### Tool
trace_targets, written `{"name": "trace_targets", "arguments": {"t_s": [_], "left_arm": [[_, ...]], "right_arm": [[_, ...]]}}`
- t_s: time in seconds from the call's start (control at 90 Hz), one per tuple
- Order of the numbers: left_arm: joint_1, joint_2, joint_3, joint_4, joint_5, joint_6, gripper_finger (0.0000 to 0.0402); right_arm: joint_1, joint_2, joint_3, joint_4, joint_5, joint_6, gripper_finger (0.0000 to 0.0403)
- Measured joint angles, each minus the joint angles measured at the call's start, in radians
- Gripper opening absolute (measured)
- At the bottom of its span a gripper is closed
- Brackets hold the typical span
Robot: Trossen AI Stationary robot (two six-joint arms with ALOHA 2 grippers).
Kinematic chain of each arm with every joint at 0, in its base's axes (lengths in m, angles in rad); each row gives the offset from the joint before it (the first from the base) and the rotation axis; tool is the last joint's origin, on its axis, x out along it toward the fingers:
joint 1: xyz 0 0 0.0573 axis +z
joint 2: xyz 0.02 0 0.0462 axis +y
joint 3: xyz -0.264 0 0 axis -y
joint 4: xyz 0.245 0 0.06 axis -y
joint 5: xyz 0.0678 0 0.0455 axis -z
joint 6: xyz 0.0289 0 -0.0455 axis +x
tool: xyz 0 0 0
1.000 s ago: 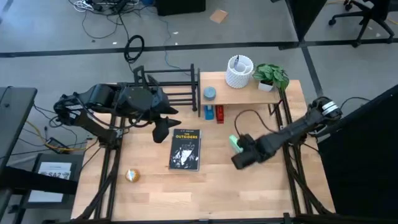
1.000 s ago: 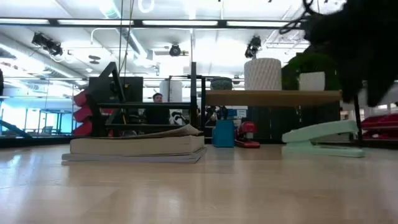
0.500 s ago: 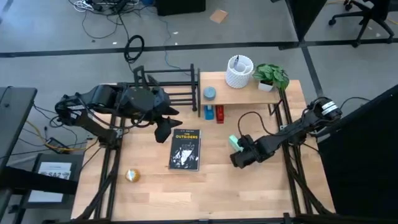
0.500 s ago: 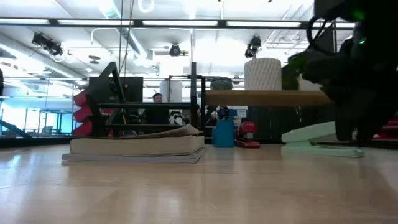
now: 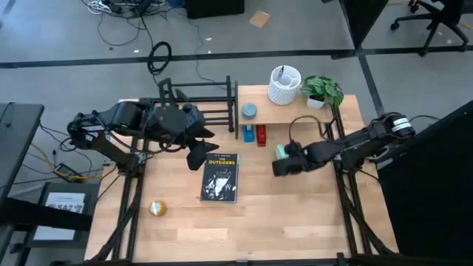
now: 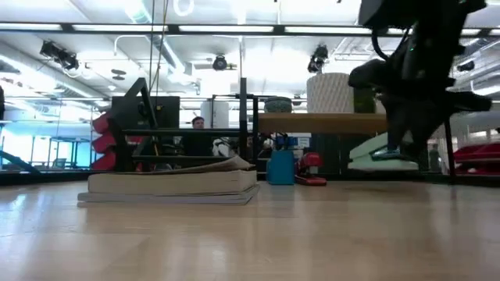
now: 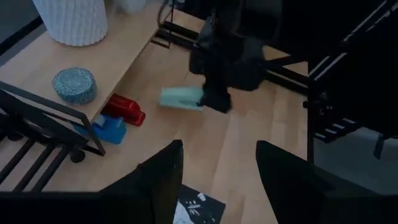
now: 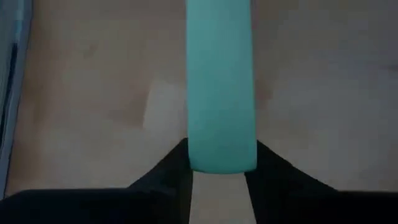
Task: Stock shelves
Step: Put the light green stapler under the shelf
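A mint-green stapler (image 5: 281, 153) hangs above the table in front of the light wooden shelf (image 5: 295, 114), with my right gripper (image 5: 285, 164) shut on it. The low view shows the stapler (image 6: 381, 155) off the tabletop. My left gripper (image 7: 217, 180) stands open and holds nothing, above the far left corner of the book (image 5: 220, 177), which lies flat near the table's middle. The black bar rack (image 5: 196, 105) stands at the far left. On the wooden shelf stand a white pot (image 5: 284, 85), a plant (image 5: 322, 90) and a small round blue-grey tin (image 5: 249, 111). My right gripper pinches the stapler's two long sides at its near end (image 8: 221, 158), one finger (image 8: 168, 177) on each side. It comes slanting from above and from the table's right, and the stapler runs on ahead, along the fingers. The stapler hangs about level, clear of the table.
A blue thing (image 5: 247, 133) and a red thing (image 5: 260, 136) sit on the table under the wooden shelf's left end. A yellow ball (image 5: 156, 208) lies near the front left. Bare tabletop lies right of the book and along the front.
My right gripper has shut on the stapler, lifted it clear of the table and carried it toward the far edge, closer to the wooden shelf. My left gripper has hardly moved.
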Motion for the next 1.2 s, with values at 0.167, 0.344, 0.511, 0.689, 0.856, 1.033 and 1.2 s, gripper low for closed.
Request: {"name": "trace_targets", "arguments": {"t_s": [0.167,0.344,0.511,0.689,0.856,1.033,1.2], "left_arm": [[0.0,0.0,0.0,0.0,0.0,0.0,0.0183],[0.0,0.0,0.0,0.0,0.0,0.0,0.0183],[0.0,0.0,0.0,0.002,0.0,0.0,0.0183],[0.0,0.0,0.0,0.006,0.0,-0.003,0.0183],[0.0,0.0,0.0,0.006,0.0,-0.014,0.0183],[0.0,0.0,0.0,0.007,0.0,-0.029,0.0183],[0.0,0.0,0.0,0.009,0.0,-0.032,0.0183]], "right_arm": [[-0.163,0.033,0.0,0.059,-0.042,-0.1,0.0082],[-0.283,0.115,0.0,0.152,-0.095,-0.142,0.0082],[-0.335,0.169,0.001,0.253,-0.114,-0.165,0.0082],[-0.354,0.183,0.002,0.298,-0.088,-0.169,0.0082],[-0.356,0.184,0.001,0.32,-0.004,-0.229,0.0082],[-0.356,0.184,0.001,0.326,0.055,-0.254,0.0146],[-0.356,0.184,0.001,0.325,0.029,-0.237,0.0186]]}}
